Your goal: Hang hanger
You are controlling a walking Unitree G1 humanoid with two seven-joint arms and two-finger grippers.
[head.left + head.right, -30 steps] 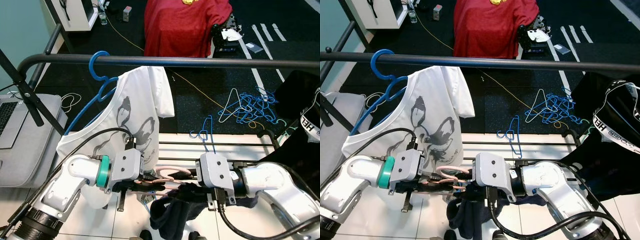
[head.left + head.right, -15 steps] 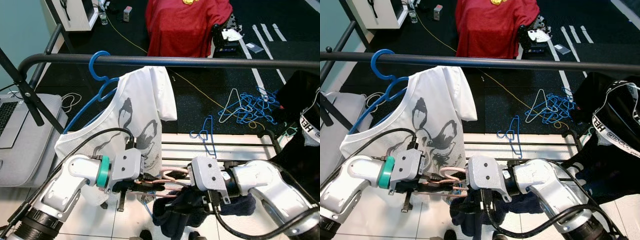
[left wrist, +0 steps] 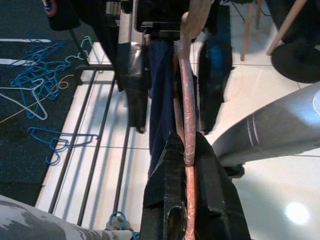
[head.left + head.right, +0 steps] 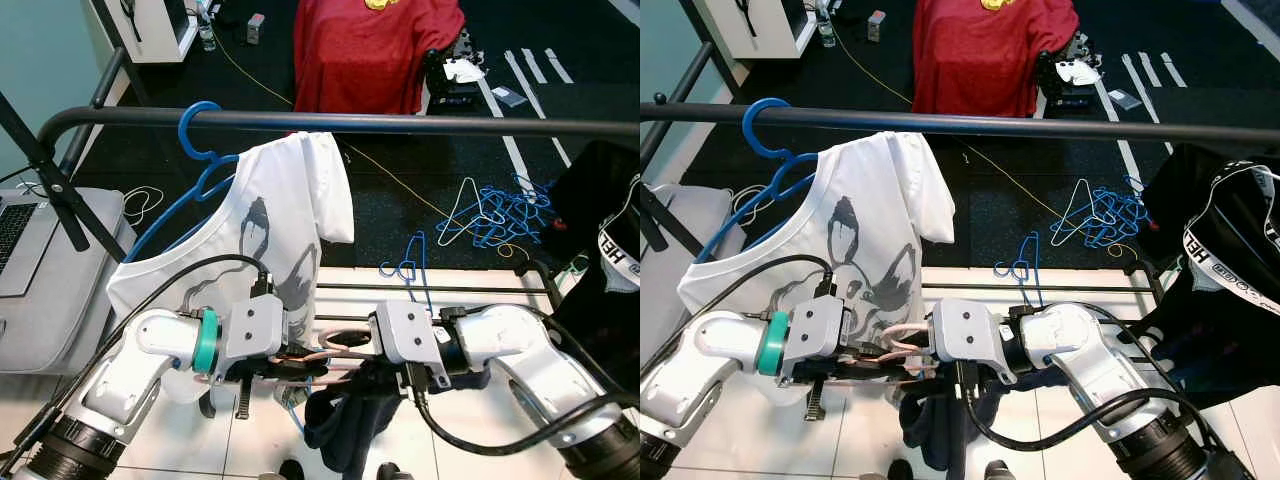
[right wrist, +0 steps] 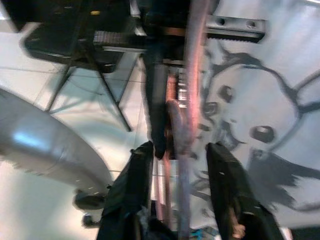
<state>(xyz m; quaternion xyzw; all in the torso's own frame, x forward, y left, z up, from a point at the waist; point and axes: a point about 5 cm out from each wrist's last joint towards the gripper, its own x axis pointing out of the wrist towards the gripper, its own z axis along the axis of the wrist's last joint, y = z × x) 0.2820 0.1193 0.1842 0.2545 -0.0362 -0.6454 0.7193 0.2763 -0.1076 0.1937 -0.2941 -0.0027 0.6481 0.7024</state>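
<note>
A pink hanger (image 4: pixel 338 347) is held level below the black rail (image 4: pixel 400 123), and a dark navy garment (image 4: pixel 345 430) droops from it. My left gripper (image 4: pixel 290 362) is shut on the hanger's bar; in the left wrist view both fingers (image 3: pixel 170 165) pinch the pink hanger (image 3: pixel 189 125). My right gripper (image 4: pixel 365 365) is close beside the left one. In the blurred right wrist view its fingers (image 5: pixel 131 185) stand apart, with the pink hanger (image 5: pixel 185 135) running between them. A white printed T-shirt (image 4: pixel 270 220) hangs from the rail on a blue hanger (image 4: pixel 195 125).
A laptop (image 4: pixel 15 230) lies on a grey surface at the left. Several blue hangers (image 4: pixel 500 215) lie piled on the dark floor beyond a low bar rack (image 4: pixel 440 290). A black garment (image 4: pixel 600 250) hangs at the right, and a red shirt (image 4: pixel 375 50) is far back.
My right gripper has slid left along the pink hanger, closer to my left gripper. The navy garment hangs about where it did. The left arm has stayed in place.
</note>
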